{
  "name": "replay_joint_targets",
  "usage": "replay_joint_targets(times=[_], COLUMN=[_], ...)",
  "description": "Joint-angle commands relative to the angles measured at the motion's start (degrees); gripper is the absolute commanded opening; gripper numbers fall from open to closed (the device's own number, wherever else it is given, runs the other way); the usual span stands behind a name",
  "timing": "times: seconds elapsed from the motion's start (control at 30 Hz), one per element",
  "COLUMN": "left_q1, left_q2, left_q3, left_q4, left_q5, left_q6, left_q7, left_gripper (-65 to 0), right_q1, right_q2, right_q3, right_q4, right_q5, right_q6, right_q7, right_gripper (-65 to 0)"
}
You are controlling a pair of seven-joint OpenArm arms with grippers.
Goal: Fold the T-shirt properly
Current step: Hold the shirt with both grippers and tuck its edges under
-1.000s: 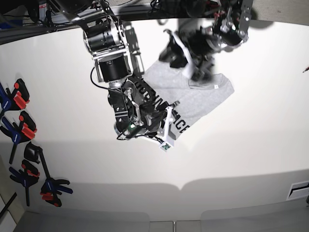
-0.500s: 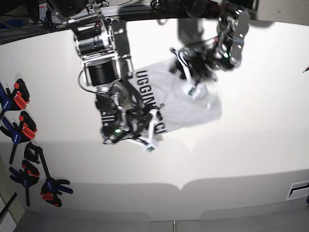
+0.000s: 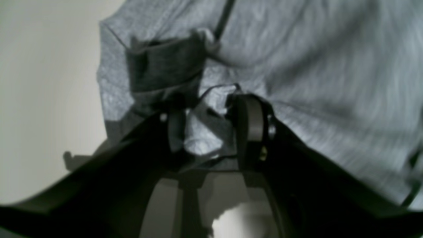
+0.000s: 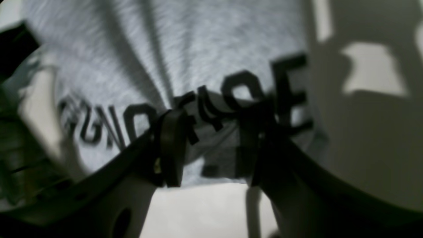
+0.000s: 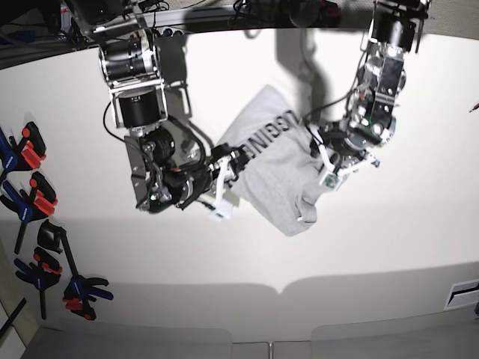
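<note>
The light grey T-shirt (image 5: 278, 173) hangs bunched between my two grippers above the white table (image 5: 389, 247), its black lettering (image 5: 271, 134) showing near the top. In the base view my right gripper (image 5: 224, 178) pinches the shirt's left edge. My left gripper (image 5: 328, 166) pinches its right side. In the left wrist view, my left gripper (image 3: 210, 129) is shut on a wad of the T-shirt (image 3: 330, 66). The right wrist view shows my right gripper (image 4: 211, 148) shut on a lettered fold of the T-shirt (image 4: 185, 49).
Several blue, red and black spring clamps (image 5: 31, 206) lie along the table's left edge. Cables and arm mounts (image 5: 224, 11) crowd the back edge. A curved seam (image 5: 281, 288) runs across the table's front.
My left gripper has swung down and to the right with the shirt. My right gripper has drawn outward. The shirt still hangs bunched between them.
</note>
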Motion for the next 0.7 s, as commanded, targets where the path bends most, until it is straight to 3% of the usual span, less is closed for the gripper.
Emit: replay_joint_targets(times=[0.0,0.23,0.67], left_q1=[-1.11,-5.79,-12.7], left_q2=[-0.37,-0.85,-5.95], left_q3=[-0.04,-0.04,-0.04], left_q4=[-1.27,-9.46,-9.55], left_q5=[1.22,1.46,1.2], left_q6=[0.48,0.46,0.44], left_q7=[1.01,1.25,1.49], left_gripper=[-42.0,-42.0,-42.0], right_q1=[0.81,-2.69,-9.2], right_q2=[-0.07,0.17,0.02], right_q3=[0.0,0.0,0.0], right_q4=[0.74,0.76,7.37], right_q5=[1.27,1.42,2.73], right_q6=[0.66,0.63,0.35], right_q7=[-1.25,-2.08,-2.92], right_gripper=[-40.0,-40.0,-40.0])
